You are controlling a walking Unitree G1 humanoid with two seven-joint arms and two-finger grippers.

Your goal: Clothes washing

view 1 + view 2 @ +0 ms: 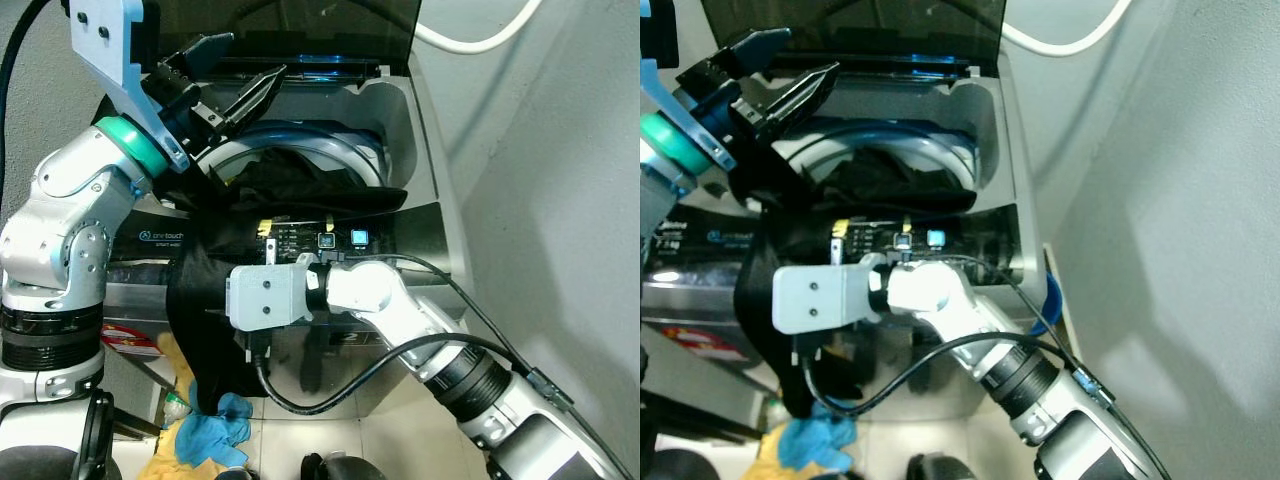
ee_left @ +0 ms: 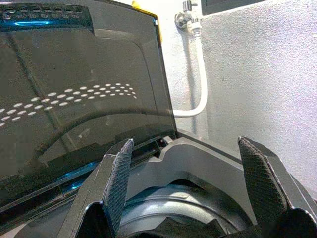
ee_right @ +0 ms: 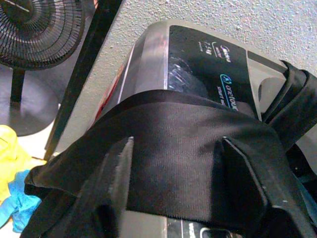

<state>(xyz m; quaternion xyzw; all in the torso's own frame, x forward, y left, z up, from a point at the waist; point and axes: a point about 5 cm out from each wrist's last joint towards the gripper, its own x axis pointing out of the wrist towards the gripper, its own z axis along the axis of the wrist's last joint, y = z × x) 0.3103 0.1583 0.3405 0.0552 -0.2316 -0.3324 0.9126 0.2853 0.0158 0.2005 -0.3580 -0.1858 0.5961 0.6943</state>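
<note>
— What did the head camera show?

— A top-loading washing machine stood against a grey wall, its dark lid raised at the far side. A black garment lay partly in the drum and spilled over the near rim, hanging down the front panel toward the floor. The left gripper hovered above the left part of the drum opening, its two black fingers spread and holding nothing. The right arm reached across the front of the machine, its wrist block low against the hanging cloth; from there I could not tell how its fingers stood. On the floor at the near left lay a blue cloth and something yellow. A white hose ran along the wall at the far right.

— And the left wrist camera?

— The left fingers stood wide apart, nothing between them, with the lid, the hose and a tap beyond.

— The right wrist camera?

— The right gripper had its fingers spread, and a broad fold of the black garment lay across and between them, draped over the machine's near corner. A standing fan was beyond, on the floor.
</note>
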